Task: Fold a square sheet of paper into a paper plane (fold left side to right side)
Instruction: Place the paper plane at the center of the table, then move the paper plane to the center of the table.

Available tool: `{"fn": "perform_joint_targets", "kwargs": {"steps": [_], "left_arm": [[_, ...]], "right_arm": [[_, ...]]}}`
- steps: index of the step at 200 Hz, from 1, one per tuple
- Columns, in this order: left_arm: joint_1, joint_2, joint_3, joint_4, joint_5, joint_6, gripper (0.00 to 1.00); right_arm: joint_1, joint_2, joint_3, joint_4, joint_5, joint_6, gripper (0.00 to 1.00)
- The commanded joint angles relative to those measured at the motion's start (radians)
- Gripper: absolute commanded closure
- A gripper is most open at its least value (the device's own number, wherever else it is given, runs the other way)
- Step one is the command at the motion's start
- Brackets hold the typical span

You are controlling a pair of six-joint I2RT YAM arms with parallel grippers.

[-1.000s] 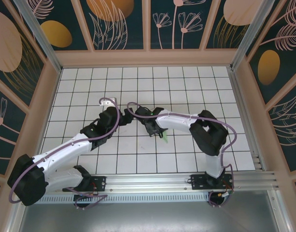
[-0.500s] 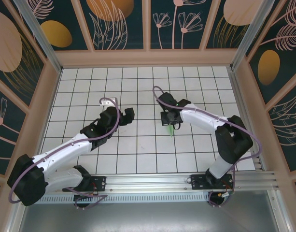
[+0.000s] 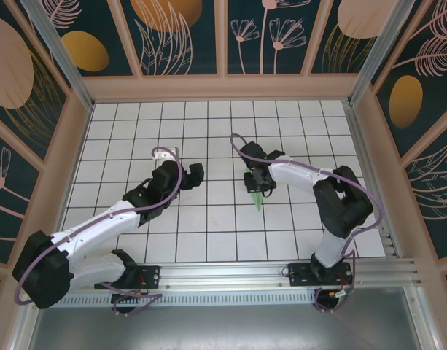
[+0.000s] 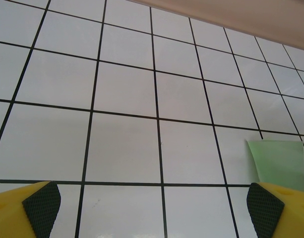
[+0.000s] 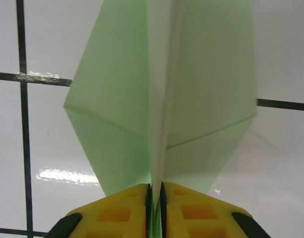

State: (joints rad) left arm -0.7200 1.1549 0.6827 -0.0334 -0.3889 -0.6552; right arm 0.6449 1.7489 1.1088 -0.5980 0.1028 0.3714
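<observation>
Pinching paper plane [image 5: 123,99] (plain mint-green), right tool [image 5: 155,191]

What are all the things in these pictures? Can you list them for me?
paper plane: one, pale green, its tail on the floor and pinched in the right gripper
tiled floor: one, white with black lines, under everything
walls: dark teal with orange and pink plant shapes, around the floor
rail: one, silver, along the near edge
left arm: one, white and black, reaching from the near left
right arm: one, white and black, reaching from the near right
left gripper: one, yellow fingers with black pads, open over the bare floor
right gripper: one, yellow fingers, shut on the paper plane's middle fold
</observation>
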Motion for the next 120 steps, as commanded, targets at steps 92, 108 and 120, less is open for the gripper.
{"fn": "perform_joint_targets", "kwargs": {"steps": [92,108,120], "left_arm": [[-0.003,0.011,0.037,0.017,0.01,0.004,0.02],[-0.003,0.01,0.035,0.015,0.01,0.003,0.01],[-0.003,0.01,0.036,0.014,0.01,0.003,0.01]], "right_arm": [[-0.023,0.07,0.0,0.052,-0.045,-0.015,0.79],[-0.028,0.081,0.008,0.054,-0.046,-0.017,0.79],[-0.028,0.091,0.013,0.055,-0.047,-0.021,0.79]]}}
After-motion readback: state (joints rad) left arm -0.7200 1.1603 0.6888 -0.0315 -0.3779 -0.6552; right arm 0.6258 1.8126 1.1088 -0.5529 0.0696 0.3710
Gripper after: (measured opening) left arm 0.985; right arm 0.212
